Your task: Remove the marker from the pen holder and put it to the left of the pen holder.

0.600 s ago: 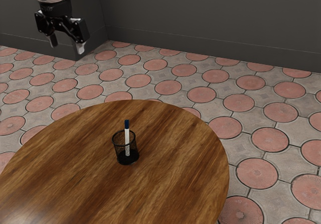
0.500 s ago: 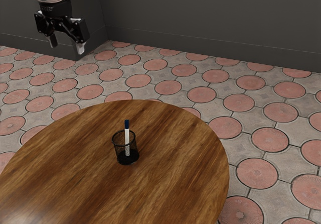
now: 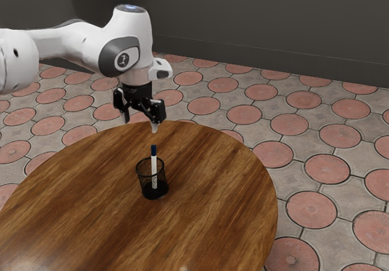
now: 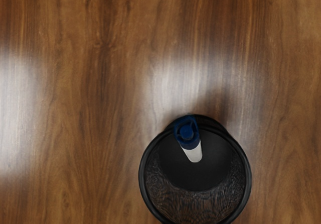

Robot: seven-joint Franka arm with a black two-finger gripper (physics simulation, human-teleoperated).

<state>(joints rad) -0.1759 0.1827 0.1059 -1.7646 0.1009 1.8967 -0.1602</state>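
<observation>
gripper (image 3: 140, 124) left of exterior frame's center, fingers apart, above marker (image 3: 154, 169). marker stands (blue end up) in pen holder (image 3: 143, 177), lower left of center; wood spreads out to table's (image 3: 219, 216) curved edge.

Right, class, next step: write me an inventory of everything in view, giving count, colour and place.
Marker: one, white with a dark blue cap, standing in the pen holder, cap up
Pen holder: one, black mesh, on the table
Table: one, brown wood, rounded edge, under the pen holder
Floor: one, grey with many pink discs, around the table
Walls: dark grey, behind the floor
Arm: one, white, from the exterior view's left
Gripper: one, black, open above the table
</observation>
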